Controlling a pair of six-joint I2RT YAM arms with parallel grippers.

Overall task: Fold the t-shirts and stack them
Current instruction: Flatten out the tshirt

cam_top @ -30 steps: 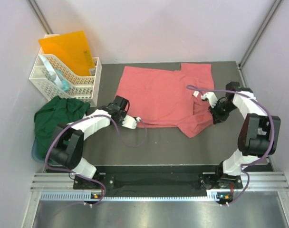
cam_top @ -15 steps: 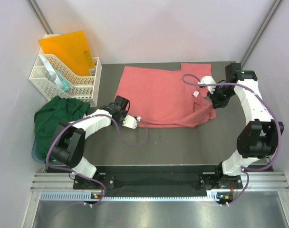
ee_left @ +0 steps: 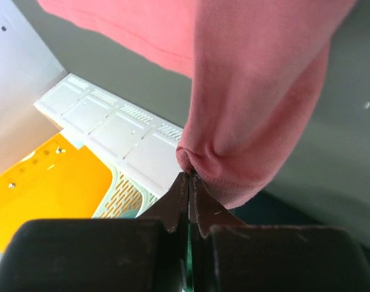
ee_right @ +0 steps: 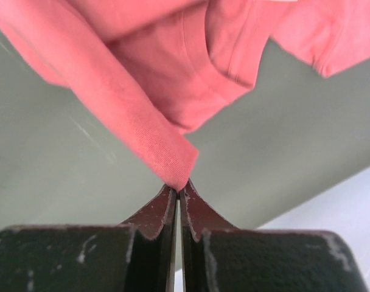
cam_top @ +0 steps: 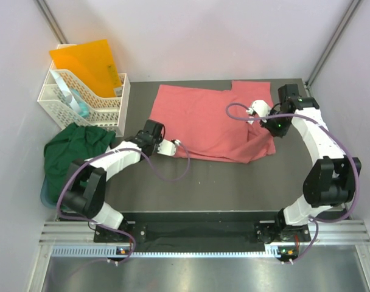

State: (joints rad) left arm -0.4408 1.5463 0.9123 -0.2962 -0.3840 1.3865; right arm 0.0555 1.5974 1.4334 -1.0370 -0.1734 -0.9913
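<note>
The salmon-pink short-sleeved cloth t-shirt [cam_top: 209, 121] lies spread over the far middle of the dark grey bench [cam_top: 233, 182], its right side rumpled and partly doubled over itself. The left tool [cam_top: 174, 146] sits at the shirt's near-left corner. Its wrist view shows the two fingers pressed together on a small bunch of hem, with cloth hanging up and away from the pinch. The right tool [cam_top: 267, 125] is over the shirt's right part. Its own camera shows the fingers likewise closed on the tip of a folded strip of the same pink cloth, raised clear of the bench surface.

Holding one garment at two well-separated points looks deliberate. With an edge gripped at each side the cloth can be lifted and laid out as a sheet, not dragged into a heap. The step in hand appears to be the flattening out of the pink shirt. Both pinches are thin, taking only a little fabric, so a slip under tension seems the main risk.

The dark green cloth t-shirt [cam_top: 72, 149] waits crumpled at the bench's left edge, just in front of the white plastic basket [cam_top: 81, 100] that holds an orange folder [cam_top: 87, 61]. It is unfolded, so most of the task seems left to do.
</note>
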